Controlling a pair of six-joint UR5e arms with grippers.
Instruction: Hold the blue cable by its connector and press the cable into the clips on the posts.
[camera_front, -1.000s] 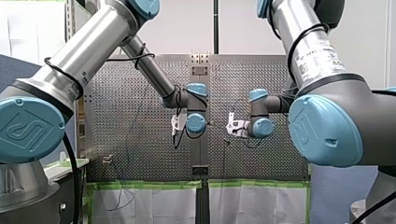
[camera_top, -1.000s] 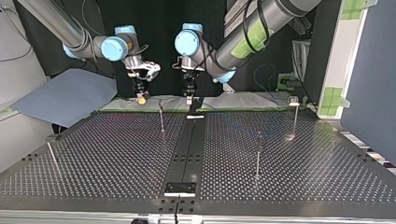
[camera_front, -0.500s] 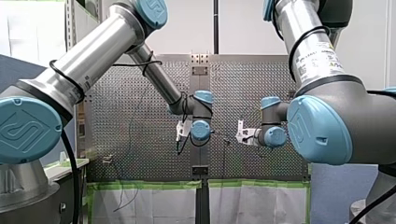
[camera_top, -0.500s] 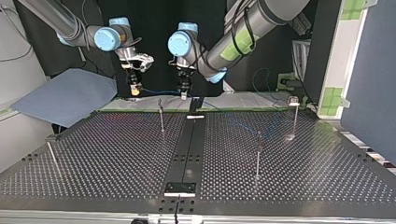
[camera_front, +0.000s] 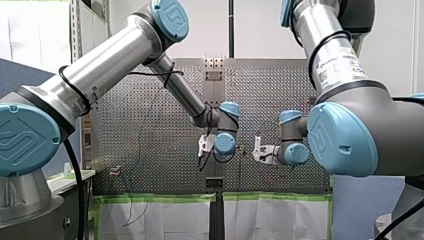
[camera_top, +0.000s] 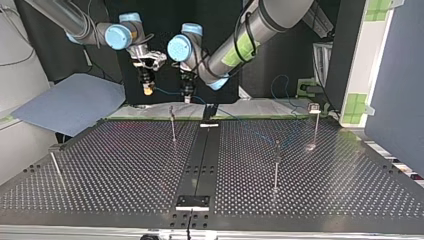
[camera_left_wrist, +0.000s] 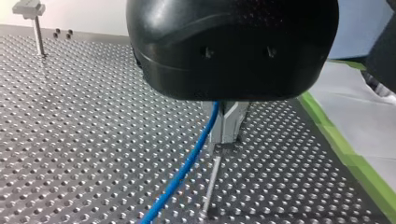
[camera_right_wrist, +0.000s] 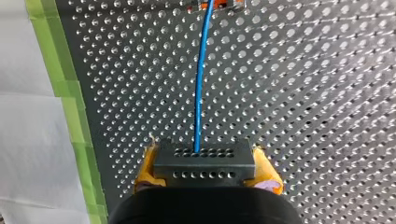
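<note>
Right end effector (camera_right_wrist: 205, 169) is clamping the connector (camera_right_wrist: 204, 156); left end effector (camera_left_wrist: 226, 140) is pinching the blue cable (camera_left_wrist: 187, 168). Probably the carrying step is running. Next: aligning the cable over the nearest post (camera_top: 173, 127), pressing down.

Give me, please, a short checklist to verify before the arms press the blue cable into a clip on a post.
1. Grip on the connector: ok, it sits in my right gripper between the yellow pads.
2. Run of the blue cable between the grippers: ok, straight, with no loop.
3. Hold of my left gripper: ok, the cable leaves at its shut metal fingers.
4. Line-up with the nearest post: cannot tell; it stands below the span, but the depth is unclear.
5. Cable seated in that post's clip: not ok, the cable hangs above it.
6. Trailing cable past my left gripper free of snags: cannot tell.
</note>
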